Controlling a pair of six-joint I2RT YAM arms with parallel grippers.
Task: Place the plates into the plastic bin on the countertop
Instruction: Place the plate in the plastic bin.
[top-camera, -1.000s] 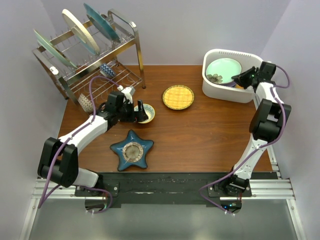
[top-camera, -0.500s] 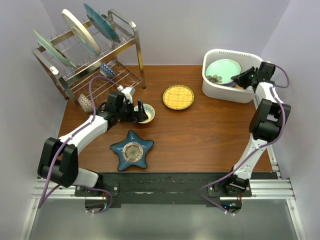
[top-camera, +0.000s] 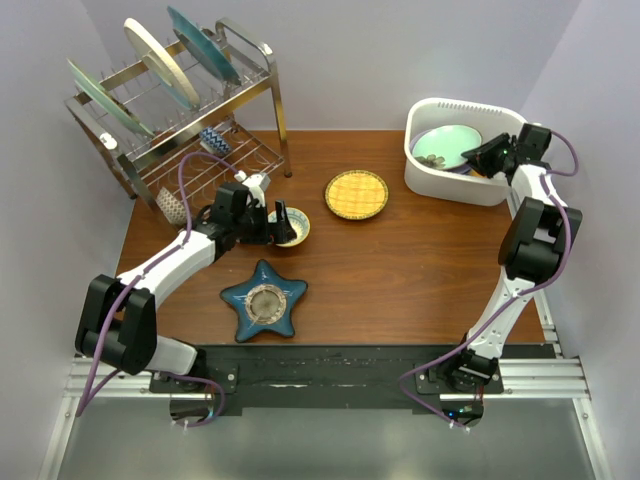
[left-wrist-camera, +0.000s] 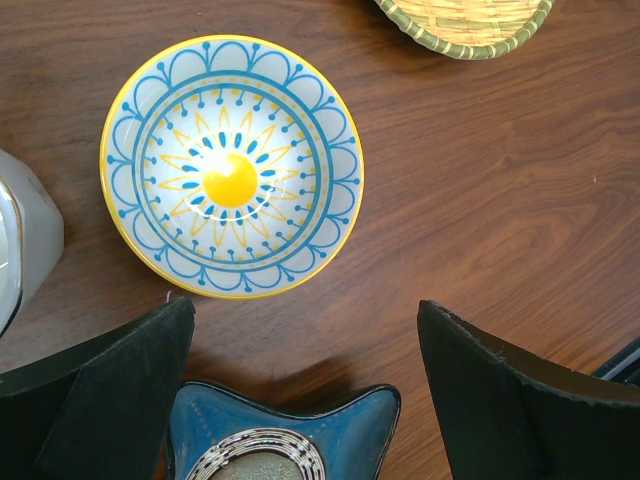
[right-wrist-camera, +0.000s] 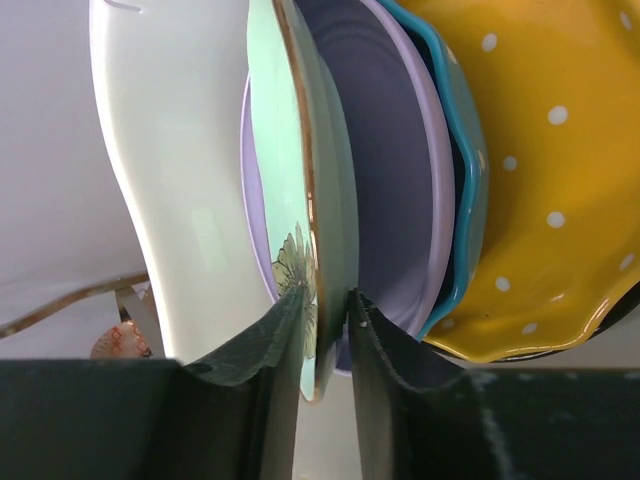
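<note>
so the mint green plate (right-wrist-camera: 275, 120) is already in the plastic bin (top-camera: 470, 108), up in the far right corner of the countertop (top-camera: 400, 260). It's not lying flat though. It's tipped up on its edge against the lavender plate (right-wrist-camera: 390, 150), with the blue scalloped plate (right-wrist-camera: 465, 180) and the yellow dotted plate (right-wrist-camera: 540, 170) stacked behind that.

The right gripper (right-wrist-camera: 325, 300) has one finger on each face of the mint plate, right at the rim, and there's only a sliver of gap. Honestly can't tell whether it's pinching or has just let go. What matters here is that the rim runs straight through the slot between the jaws. I'd guess the way out is to spread a bit and back off along the plate's plane, not sideways, or it'll drag the plate along.

The plates outside the bin are mostly on the left arm's side. The star-shaped plate (top-camera: 264, 300) lies flat toward the near edge, and the yellow-brown patterned plate (top-camera: 356, 193) sits mid-table nearer the far edge. Three more stand in the wire rack (top-camera: 245, 150) in the far left corner.

The left gripper (left-wrist-camera: 305, 320) hangs with its jaws wide apart and nothing in them. The star plate is just on its near side, and the small white bowl (left-wrist-camera: 231, 166) is just past it. The left arm is clearly the closer one for that plate.
</note>
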